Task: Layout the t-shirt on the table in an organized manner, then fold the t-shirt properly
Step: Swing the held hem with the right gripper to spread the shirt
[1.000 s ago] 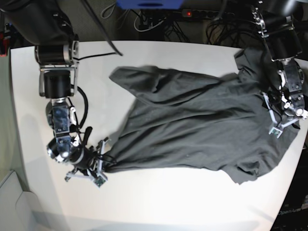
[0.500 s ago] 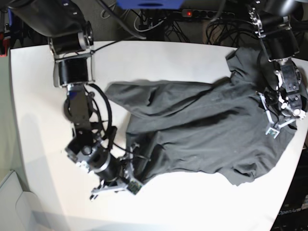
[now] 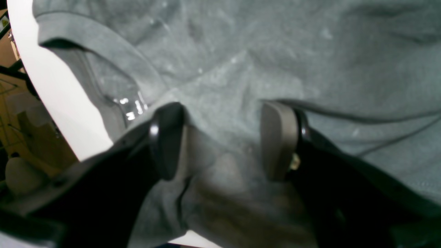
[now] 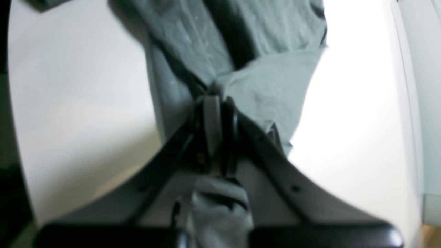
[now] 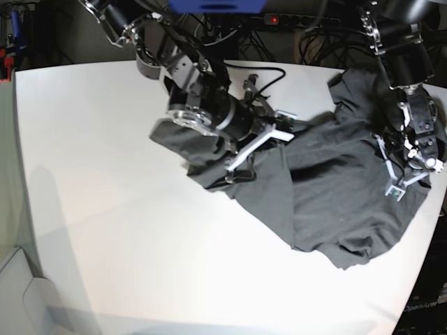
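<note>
The dark grey t-shirt (image 5: 335,202) lies bunched on the right half of the white table (image 5: 105,209). Its left part is lifted and doubled over toward the right. My right gripper (image 5: 281,130) hangs above the table's far middle, shut on a pinch of the t-shirt (image 4: 268,86), which drapes from the gripper (image 4: 216,115). My left gripper (image 5: 404,178) hovers over the shirt near the right edge. It stands open (image 3: 222,137), its fingers (image 3: 167,137) just above the cloth (image 3: 310,51). The ribbed collar (image 3: 103,51) with a shiny label lies just ahead of it, by the table edge (image 3: 58,93).
Cables and a power strip (image 5: 272,19) run behind the table's far edge. A blue object (image 5: 216,5) sits at the top. A pale box (image 5: 28,300) stands off the near left corner. The shirt's right side reaches the table's rounded right edge.
My right arm has swung from the near left up and across to the far middle, dragging the shirt's edge with it and folding the cloth over itself. The left gripper has stayed put.
</note>
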Motion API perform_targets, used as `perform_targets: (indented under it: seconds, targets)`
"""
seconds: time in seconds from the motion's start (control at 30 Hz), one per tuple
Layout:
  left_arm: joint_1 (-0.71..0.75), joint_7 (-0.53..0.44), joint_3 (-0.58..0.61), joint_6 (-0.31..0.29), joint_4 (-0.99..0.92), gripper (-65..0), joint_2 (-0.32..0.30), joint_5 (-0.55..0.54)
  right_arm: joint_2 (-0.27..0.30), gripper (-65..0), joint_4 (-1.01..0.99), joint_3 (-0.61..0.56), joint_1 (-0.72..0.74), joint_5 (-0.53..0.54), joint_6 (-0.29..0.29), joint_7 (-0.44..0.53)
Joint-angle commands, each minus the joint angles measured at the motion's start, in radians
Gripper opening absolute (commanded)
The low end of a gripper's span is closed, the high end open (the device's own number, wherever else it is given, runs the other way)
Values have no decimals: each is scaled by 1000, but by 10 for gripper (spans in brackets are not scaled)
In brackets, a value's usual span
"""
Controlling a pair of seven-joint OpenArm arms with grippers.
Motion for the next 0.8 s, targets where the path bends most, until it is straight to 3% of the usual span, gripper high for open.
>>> perform_targets:
  seconds: [0.0,0.13,0.27,0.47,0.57,0.7,0.77]
  targets:
    - [-23,-6,-3,5,17,-299,-23,4,-9,-650,44,-14,0,18,-10,28]
    - [-23,-6,-3,5,17,-299,-23,4,-15,-650,139,-47,-55,18,-10,28]
    - [-23,-6,-3,5,17,-299,-21,4,-68,-650,203,-50,-81,11,-10,27]
    - [-17,-6,-3,5,17,-299,-29,6,-180,-650,200,170,65,17,-10,27]
    - [-14,-6,-3,5,17,-299,-30,6,-187,-650,199,283,174,18,-10,32]
    - [-12,-6,-3,5,17,-299,-30,6,-187,-650,159,335,272,20,-10,35]
    - [-12,-6,-3,5,17,-299,-30,6,-187,-650,67,331,298,20,-53,36]
